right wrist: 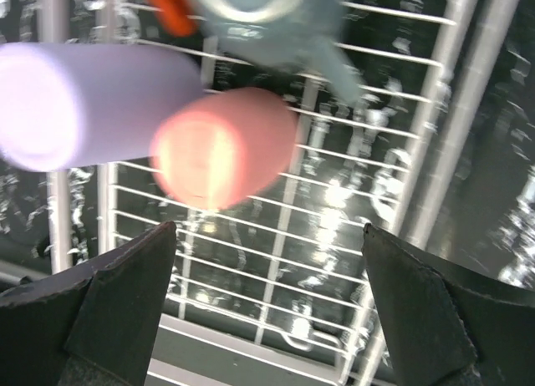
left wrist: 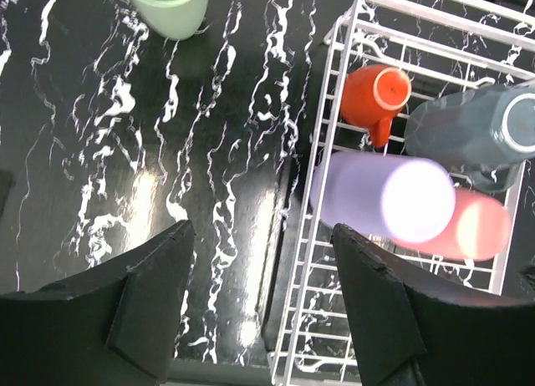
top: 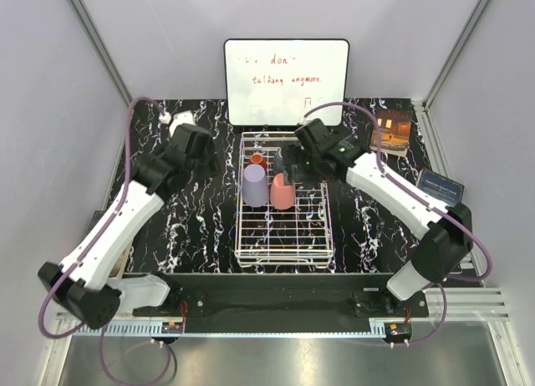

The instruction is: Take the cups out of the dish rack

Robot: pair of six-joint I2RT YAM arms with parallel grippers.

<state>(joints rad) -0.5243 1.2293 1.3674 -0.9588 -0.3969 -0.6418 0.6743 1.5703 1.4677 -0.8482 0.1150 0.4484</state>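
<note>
From the top, the dish rack (top: 284, 236) sits mid-frame on the worktop (top: 192, 227), with the lavender cup (top: 255, 185), pink cup (top: 282, 191) and orange cup (top: 258, 160) inside. In the left wrist view, the left claw (left wrist: 259, 236) is open and empty, and the green cup (left wrist: 171, 6) stands outside at upper left. In the right wrist view, the right claw (right wrist: 267, 236) gapes wide above the pink cup. If it drops crooked, it could bump the grey mug (right wrist: 267, 18) or the lavender cup, and they may tip.

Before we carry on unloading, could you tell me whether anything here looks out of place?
Nothing stands out. The tall lavender plastic cup, pink plastic cup, small orange-red cup and dark grey mug sit base-up inside the white wire dish rack; the pale green cup rests on the black marbled table beside it.
</note>
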